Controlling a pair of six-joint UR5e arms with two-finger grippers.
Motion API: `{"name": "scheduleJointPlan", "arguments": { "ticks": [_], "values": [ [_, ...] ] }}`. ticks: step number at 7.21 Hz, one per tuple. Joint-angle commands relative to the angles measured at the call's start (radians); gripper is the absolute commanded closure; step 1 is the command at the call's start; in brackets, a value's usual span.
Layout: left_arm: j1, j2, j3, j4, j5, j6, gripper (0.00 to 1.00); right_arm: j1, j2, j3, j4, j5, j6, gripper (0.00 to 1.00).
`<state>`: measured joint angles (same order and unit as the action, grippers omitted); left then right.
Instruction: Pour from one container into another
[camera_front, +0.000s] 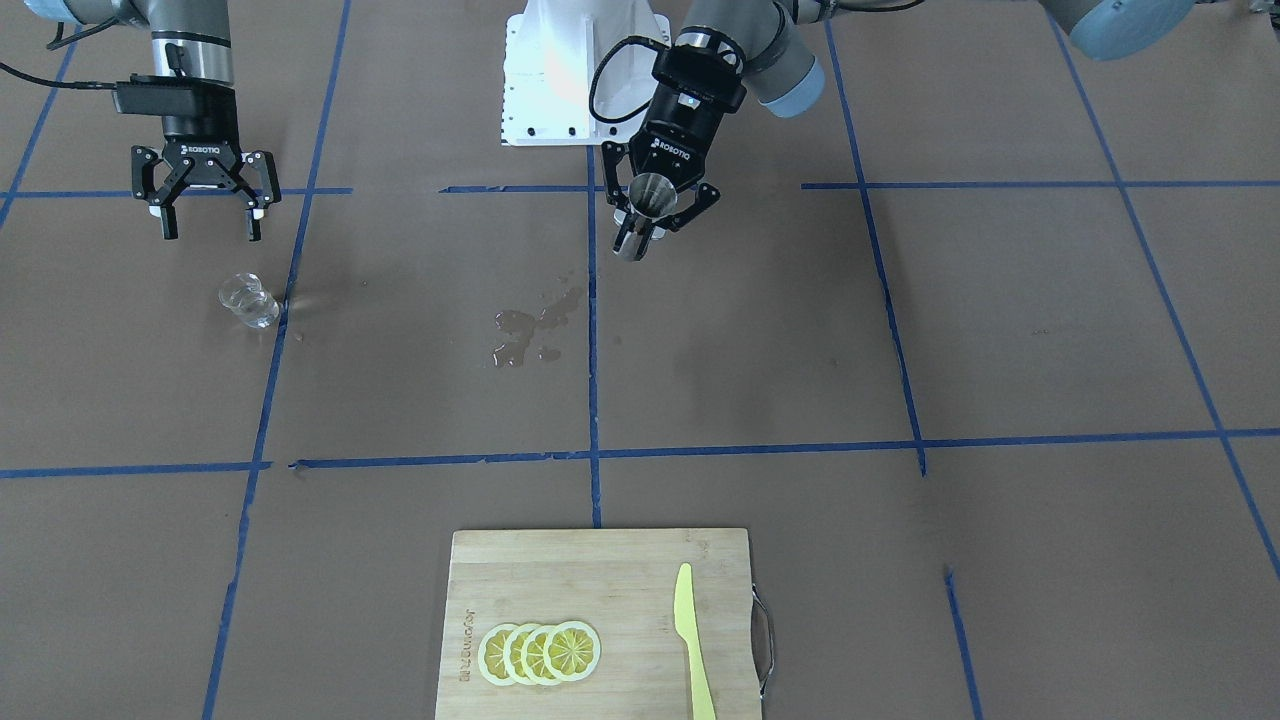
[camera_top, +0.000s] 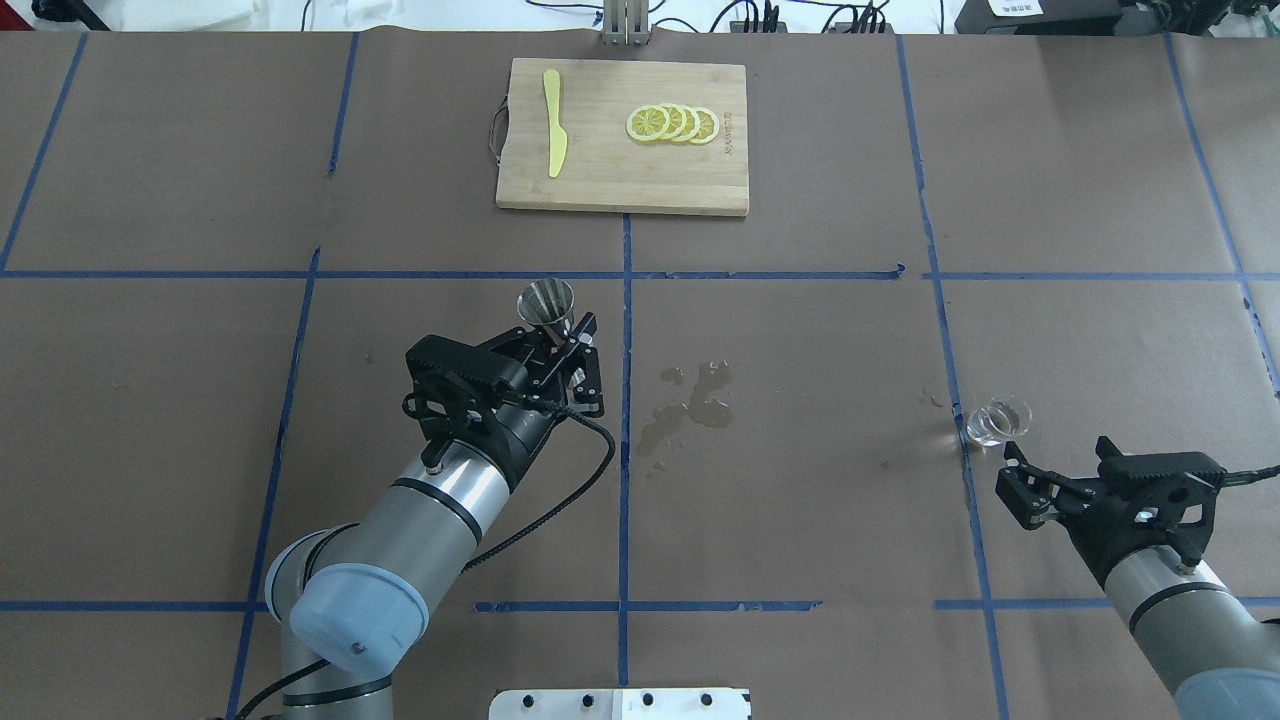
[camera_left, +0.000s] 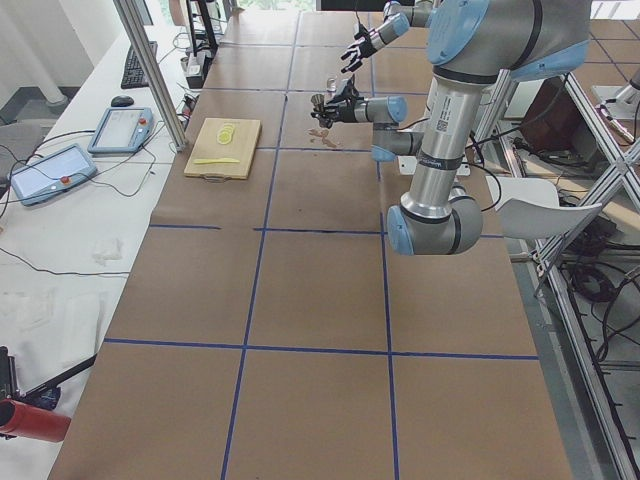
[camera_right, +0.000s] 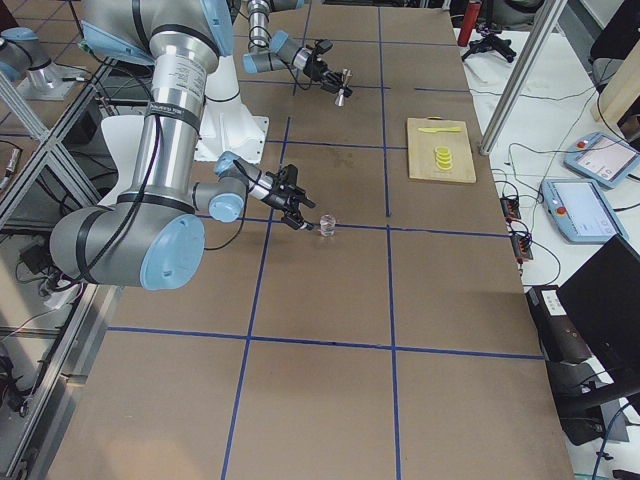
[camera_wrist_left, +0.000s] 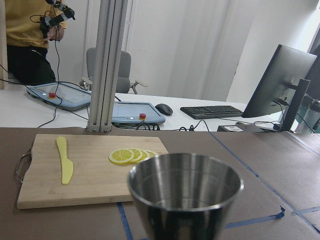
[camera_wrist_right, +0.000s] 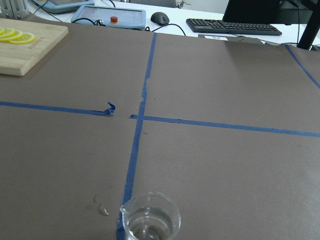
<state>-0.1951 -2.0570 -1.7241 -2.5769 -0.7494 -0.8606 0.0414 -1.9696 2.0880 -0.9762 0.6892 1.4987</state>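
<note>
ROBOTIQ is read on both grippers. The steel jigger (camera_top: 547, 300) is held above the bench (camera_top: 800, 500), clamped in the left gripper's (camera_top: 562, 335) jaws. The glass cup (camera_front: 248, 300), with a little clear liquid in it, is stood just ahead of the right gripper (camera_front: 211, 233), whose jaws are apart.

Overhead and front cameras face each other across the table (camera_top: 800, 520).

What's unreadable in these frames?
Shiny stainless-steel hourglass jigger: lower cone cut off by left wrist view's bottom edge; left gripper covers its waist in front view.
Small clear glass cup: base cut off by right wrist view's bottom edge; liquid level unclear.
Both too small in side views.
</note>
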Motion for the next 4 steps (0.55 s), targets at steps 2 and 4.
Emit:
{"name": "scheduleJointPlan", "arguments": {
  "ticks": [2,4],
  "values": [
    [-0.006,0.0,-0.003,-0.003,-0.001,0.0,1.0,-0.018,0.078,-0.096,-0.004,-0.083,0.001,0.01],
    [-0.007,0.001,-0.003,-0.003,-0.002,0.0,1.0,-0.018,0.086,-0.115,-0.006,-0.12,0.0,0.0]
  ]
}}
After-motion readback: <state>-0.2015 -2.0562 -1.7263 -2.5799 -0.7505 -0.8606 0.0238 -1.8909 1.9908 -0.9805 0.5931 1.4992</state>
